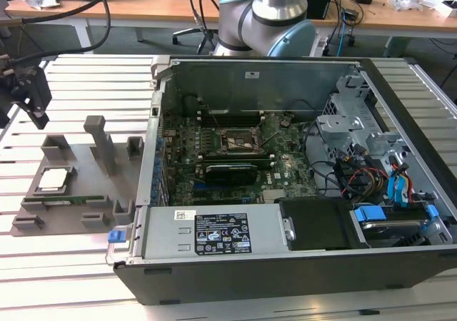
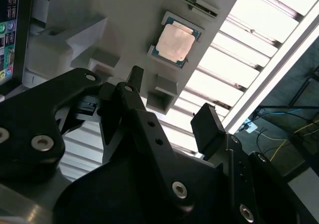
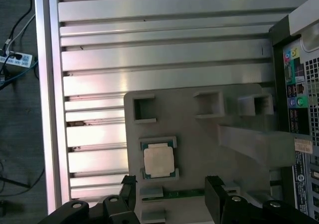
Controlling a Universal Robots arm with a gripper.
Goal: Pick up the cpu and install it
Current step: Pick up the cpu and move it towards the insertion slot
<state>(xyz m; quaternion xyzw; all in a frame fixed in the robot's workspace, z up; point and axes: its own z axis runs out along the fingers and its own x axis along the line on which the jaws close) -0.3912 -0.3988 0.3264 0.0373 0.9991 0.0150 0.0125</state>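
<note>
Squarely in its shallow recess sits the cpu (image 1: 56, 179), at the exterior view's left middle: a flat square chip with a dull silver lid and a thin green edge, lying level on a matte grey moulded fixture (image 1: 84, 172) with boxy pockets and upright posts. The fixture rests on the ribbed aluminium desk (image 1: 71, 267). The black claw (image 1: 30, 101) hangs above the desk at the exterior view's upper left, apart from the chip. In both wrist views its fingers (image 3: 128, 185) stand wide, nothing between them. At the exterior view's right lies the open dark computer case (image 1: 285, 282) with its green motherboard (image 1: 187, 171). A black printed label covers part of the power supply (image 1: 214, 232).
</note>
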